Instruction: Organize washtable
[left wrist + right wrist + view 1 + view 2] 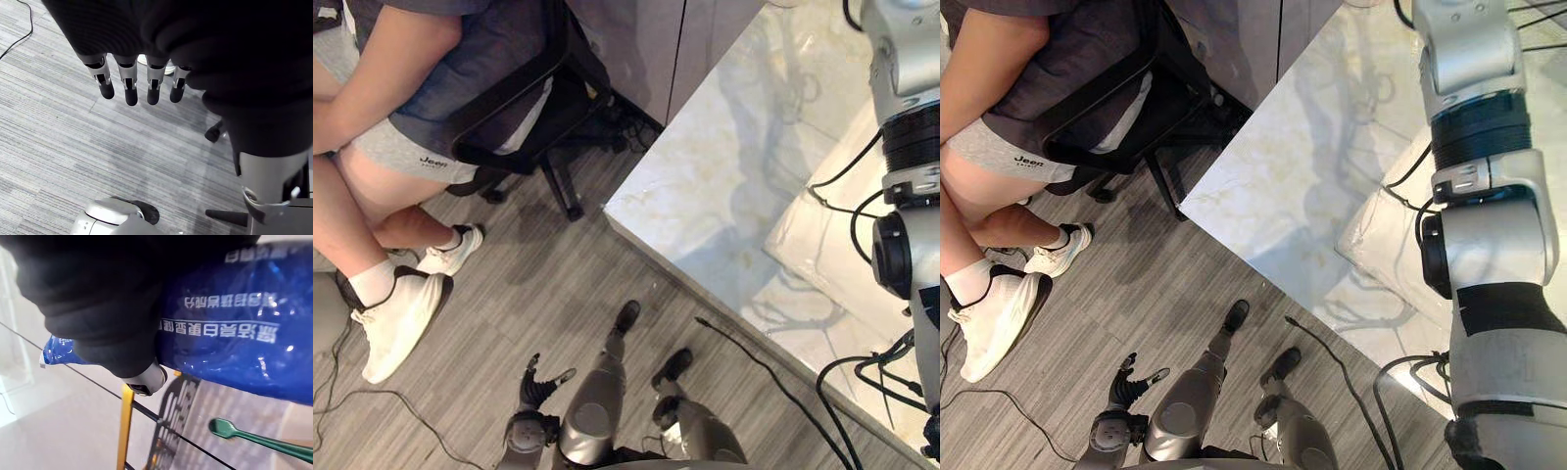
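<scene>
A blue plastic pouch [230,328] with white print lies against my right hand [98,298]. The thumb [145,380] curls round its lower edge, and the pouch hides the fingers. Just past it are a yellow-framed wire rack [124,426] and a green handle [254,438]. The right arm reaches up over the marble washtable [724,176]. My left hand [536,387] hangs low beside the body above the grey floor [73,147], fingers [131,88] straight and holding nothing.
A person sits on a black office chair [524,108] at the upper left, white shoes [401,318] on the floor. Grey cabinet doors [646,49] stand behind the washtable's corner. A paler raised slab [822,235] lies on the counter at the right.
</scene>
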Tool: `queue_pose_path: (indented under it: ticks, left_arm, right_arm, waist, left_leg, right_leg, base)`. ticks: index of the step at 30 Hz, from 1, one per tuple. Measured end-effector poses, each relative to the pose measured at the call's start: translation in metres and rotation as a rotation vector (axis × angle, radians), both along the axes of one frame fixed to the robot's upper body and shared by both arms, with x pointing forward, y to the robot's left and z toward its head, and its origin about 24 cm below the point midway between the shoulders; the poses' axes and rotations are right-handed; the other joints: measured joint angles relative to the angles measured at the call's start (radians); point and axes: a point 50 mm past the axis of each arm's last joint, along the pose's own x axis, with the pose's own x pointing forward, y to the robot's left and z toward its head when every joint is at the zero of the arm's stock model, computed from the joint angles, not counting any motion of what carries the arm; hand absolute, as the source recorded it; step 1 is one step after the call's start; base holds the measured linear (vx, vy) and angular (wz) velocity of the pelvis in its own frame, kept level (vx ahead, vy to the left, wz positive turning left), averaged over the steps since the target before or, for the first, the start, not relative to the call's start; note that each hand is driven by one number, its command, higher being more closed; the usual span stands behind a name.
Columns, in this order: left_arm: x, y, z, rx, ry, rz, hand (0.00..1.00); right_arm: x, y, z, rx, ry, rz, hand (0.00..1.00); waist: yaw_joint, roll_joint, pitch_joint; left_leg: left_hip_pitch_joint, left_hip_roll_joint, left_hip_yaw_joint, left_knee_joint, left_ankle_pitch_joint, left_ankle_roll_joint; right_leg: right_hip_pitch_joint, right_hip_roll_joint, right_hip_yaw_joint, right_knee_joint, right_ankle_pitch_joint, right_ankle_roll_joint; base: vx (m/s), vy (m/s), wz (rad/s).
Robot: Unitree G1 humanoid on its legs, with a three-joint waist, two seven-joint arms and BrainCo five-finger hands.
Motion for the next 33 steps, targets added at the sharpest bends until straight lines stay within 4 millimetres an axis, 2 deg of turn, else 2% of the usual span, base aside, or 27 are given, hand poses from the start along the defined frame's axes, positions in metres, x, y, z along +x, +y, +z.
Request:
queue_pose_path:
  ticks: [3, 16, 23, 33]
  left_arm:
    - [0.0, 0.0, 0.0, 0.003, -0.003, 0.003, 0.0]
    - [0.001, 0.001, 0.001, 0.004, -0.004, 0.006, 0.0]
    - [0.0, 0.002, 0.001, 0.002, -0.002, 0.021, 0.0]
    - [0.0, 0.003, 0.0, 0.003, 0.001, 0.024, 0.0]
  right_arm:
    - [0.0, -0.001, 0.0, 0.021, -0.003, 0.01, 1.0]
    - [-0.004, -0.014, -0.015, 0.13, -0.035, 0.034, 1.0]
    - [-0.016, -0.01, -0.012, 0.117, -0.097, 0.061, 1.0]
    - [-0.013, -0.014, -0.02, 0.123, -0.077, 0.052, 1.0]
  waist:
    - [-0.009, 0.0, 0.0]
    - [-0.012, 0.0, 0.0]
    - [-0.037, 0.0, 0.0]
    - [-0.04, -0.003, -0.003]
  left_leg:
    - [0.002, 0.0, 0.001, 0.0, 0.0, 0.0]
    - [0.027, 0.0, -0.001, 0.0, 0.001, -0.001]
    - [0.032, 0.0, -0.005, 0.0, 0.007, -0.008]
    - [0.033, 0.0, -0.014, 0.0, 0.01, -0.009]
  right_leg:
    - [0.001, 0.0, 0.001, 0.001, 0.0, 0.0]
    - [0.026, 0.0, -0.002, 0.004, 0.0, 0.0]
    - [0.032, 0.0, -0.004, 0.007, 0.0, 0.0]
    - [0.034, 0.001, -0.006, 0.012, 0.0, 0.0]
  base:
    - [0.01, 0.025, -0.02]
    - [0.01, 0.03, 0.01]
    - [-0.02, 0.032, 0.01]
    - [0.0, 0.015, 0.01]
